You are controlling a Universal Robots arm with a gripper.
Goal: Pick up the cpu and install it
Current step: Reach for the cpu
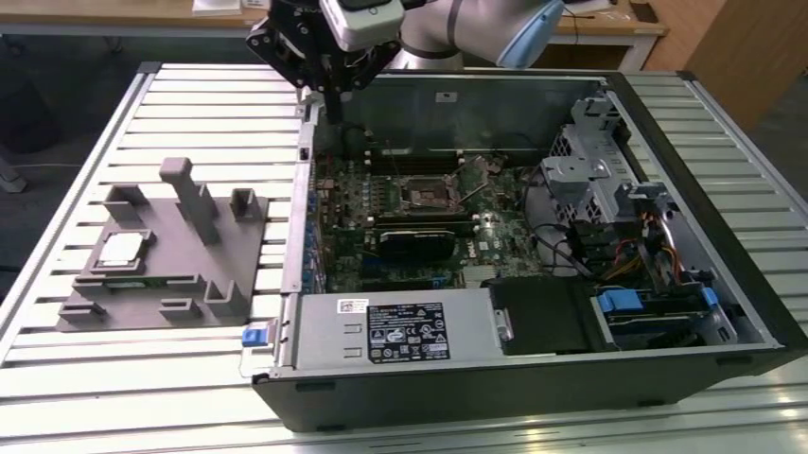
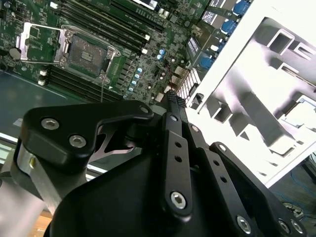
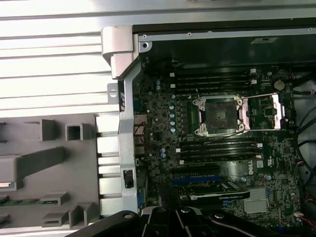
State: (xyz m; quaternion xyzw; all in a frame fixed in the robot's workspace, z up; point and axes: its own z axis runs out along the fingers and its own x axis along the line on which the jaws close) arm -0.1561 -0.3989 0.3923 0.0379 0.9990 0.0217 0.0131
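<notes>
The cpu [image 1: 123,248], a pale silvery square chip, lies in a recess of the grey holder block [image 1: 189,274] on the table, at the exterior view's left. My gripper [image 1: 336,109] hangs above the open computer case's back corner, well away from the cpu. Its slim fingers [image 2: 174,128] meet at the tip, shut, with nothing between them. The motherboard's dark square socket [image 1: 427,194] stands bare with its metal frame swung open. It shows in both wrist views [image 3: 220,116] [image 2: 86,54].
The black computer case [image 1: 707,369] lies on its side on a slatted metal table [image 1: 151,378]. A power supply [image 1: 392,331], drive cages [image 1: 606,180] and cables crowd the case. Memory slots [image 3: 217,148] flank the socket. A green strip [image 3: 5,200] sits in the holder.
</notes>
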